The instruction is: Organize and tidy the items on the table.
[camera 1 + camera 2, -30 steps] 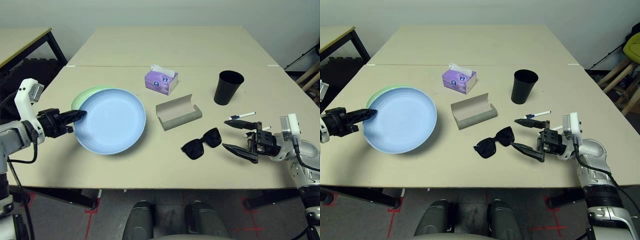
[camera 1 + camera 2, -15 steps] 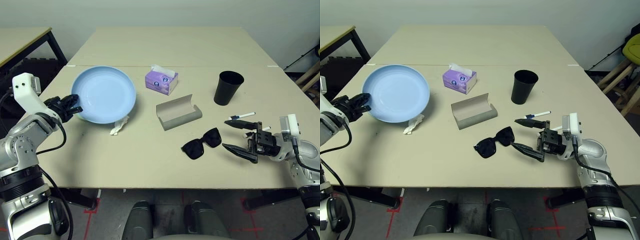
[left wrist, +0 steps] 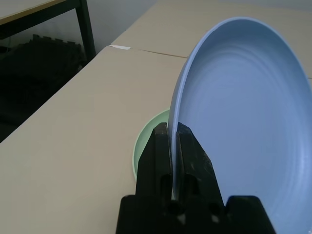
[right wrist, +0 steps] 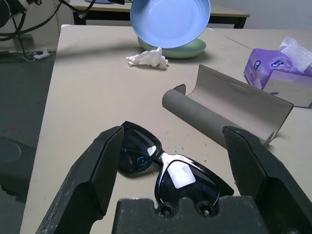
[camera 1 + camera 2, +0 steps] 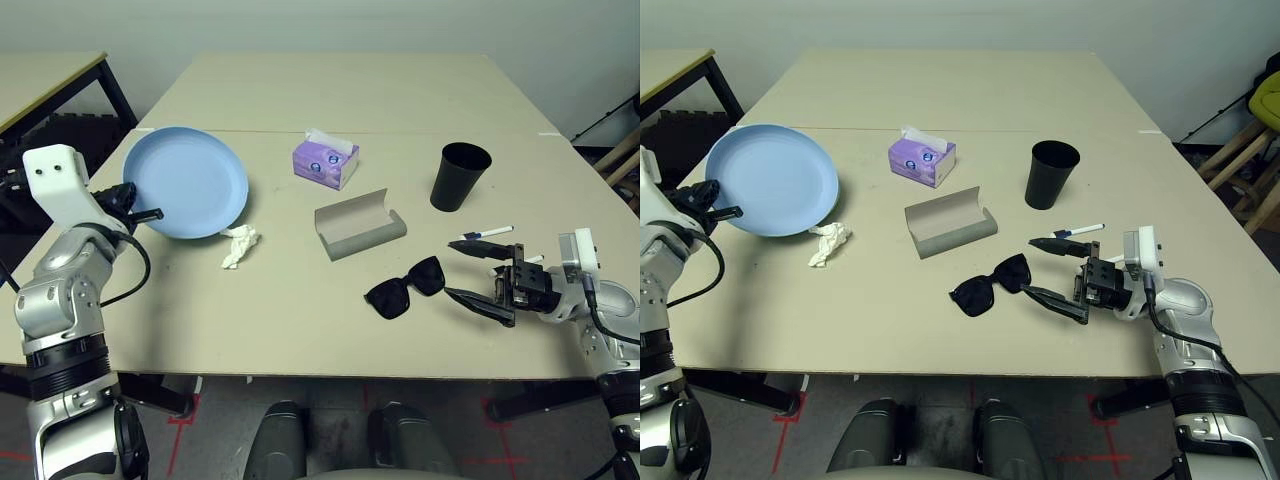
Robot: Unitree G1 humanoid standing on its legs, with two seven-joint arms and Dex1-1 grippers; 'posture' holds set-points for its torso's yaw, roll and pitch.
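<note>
My left gripper (image 5: 143, 213) is shut on the left rim of the light blue plate (image 5: 186, 181) and holds it tilted up off the table (image 5: 300, 330). In the left wrist view the black fingers (image 3: 163, 146) pinch that rim, with the pale green plate (image 3: 147, 146) flat below. A crumpled white tissue (image 5: 238, 245) lies beside the plates. The open grey glasses case (image 5: 358, 225) sits mid-table, the purple tissue box (image 5: 325, 160) behind it, the black tumbler (image 5: 459, 176) to the right. My right gripper (image 5: 450, 268) stands open just right of the black sunglasses (image 5: 404, 287), a white pen (image 5: 487, 233) beside it.
A second table with black legs (image 5: 60, 85) stands at the far left, and a wooden stool (image 5: 1245, 155) at the far right. A seam (image 5: 420, 131) crosses the tabletop behind the items. The far half of the table is bare.
My left arm has kept the blue plate raised, tilted it and drawn it left and back, uncovering the tissue. The right arm has not moved.
</note>
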